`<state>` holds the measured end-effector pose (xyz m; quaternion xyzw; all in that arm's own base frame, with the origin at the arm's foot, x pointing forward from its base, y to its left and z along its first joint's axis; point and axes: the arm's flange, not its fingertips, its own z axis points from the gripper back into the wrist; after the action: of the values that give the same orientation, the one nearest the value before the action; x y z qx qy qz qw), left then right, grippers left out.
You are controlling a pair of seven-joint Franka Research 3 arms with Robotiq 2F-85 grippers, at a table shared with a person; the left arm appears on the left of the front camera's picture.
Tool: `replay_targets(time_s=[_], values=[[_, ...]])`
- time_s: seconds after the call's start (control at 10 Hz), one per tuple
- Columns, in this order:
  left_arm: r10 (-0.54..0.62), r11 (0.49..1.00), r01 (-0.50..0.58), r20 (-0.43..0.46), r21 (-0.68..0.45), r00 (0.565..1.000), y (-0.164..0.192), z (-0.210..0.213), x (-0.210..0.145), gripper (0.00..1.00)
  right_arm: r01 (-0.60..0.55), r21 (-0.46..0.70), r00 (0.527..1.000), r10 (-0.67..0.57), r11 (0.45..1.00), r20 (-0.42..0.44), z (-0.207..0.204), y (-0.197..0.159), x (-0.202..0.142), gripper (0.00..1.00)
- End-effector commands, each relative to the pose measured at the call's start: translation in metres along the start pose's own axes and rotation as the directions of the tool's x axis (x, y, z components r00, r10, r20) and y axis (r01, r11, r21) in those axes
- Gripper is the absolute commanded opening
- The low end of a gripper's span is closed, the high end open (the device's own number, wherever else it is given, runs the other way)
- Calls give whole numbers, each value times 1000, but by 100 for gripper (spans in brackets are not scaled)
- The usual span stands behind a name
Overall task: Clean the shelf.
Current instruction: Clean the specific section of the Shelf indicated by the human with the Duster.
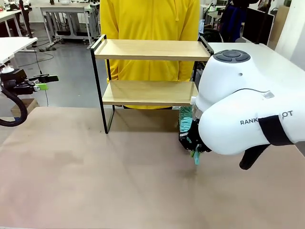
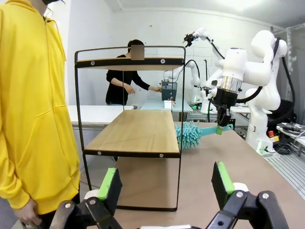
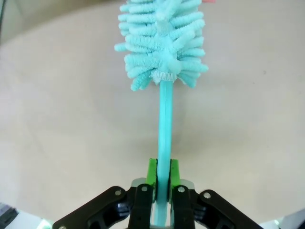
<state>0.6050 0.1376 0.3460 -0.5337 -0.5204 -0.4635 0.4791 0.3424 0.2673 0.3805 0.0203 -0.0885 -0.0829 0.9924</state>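
Note:
The shelf [image 1: 150, 92], a black-framed rack with two light wooden boards, stands at the far middle of the brown table; both boards are bare. My right gripper [image 1: 193, 141] hangs just right of its lower board, shut on the handle of a teal fluffy duster [image 1: 185, 118]. The duster head [image 2: 189, 135] sits close beside that board's edge. From the right wrist, the green pads [image 3: 151, 172] clamp the handle with the duster head [image 3: 162, 43] above the tabletop. My left gripper [image 1: 43, 82] is open at the far left, off the table, pads [image 2: 108, 183] wide apart, facing the shelf [image 2: 133, 131].
A person in a yellow hoodie [image 1: 150, 19] stands right behind the shelf, also at the left edge of the left wrist view. My bulky right arm [image 1: 248, 114] covers the table's right side. The brown tabletop [image 1: 95, 171] in front of the shelf is bare.

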Motion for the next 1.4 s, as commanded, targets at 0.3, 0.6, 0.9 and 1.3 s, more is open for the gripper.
replay_targets(time_s=[0.3,0.6,0.9,1.3], values=[[-9,1000,9,3,2,1000,-3,-1,2,100,-43,-10,998,43,999,53,19,-7,-4,13],[-9,1000,9,3,2,1000,-3,-1,2,100,-227,-30,970,229,973,81,72,-27,-28,13],[-9,1000,9,3,2,1000,-3,-1,2,100,-441,-3,898,441,898,-5,122,-40,-47,13],[-9,1000,9,3,2,1000,-3,-1,2,100,-732,66,661,731,678,-169,181,-45,-74,13]])
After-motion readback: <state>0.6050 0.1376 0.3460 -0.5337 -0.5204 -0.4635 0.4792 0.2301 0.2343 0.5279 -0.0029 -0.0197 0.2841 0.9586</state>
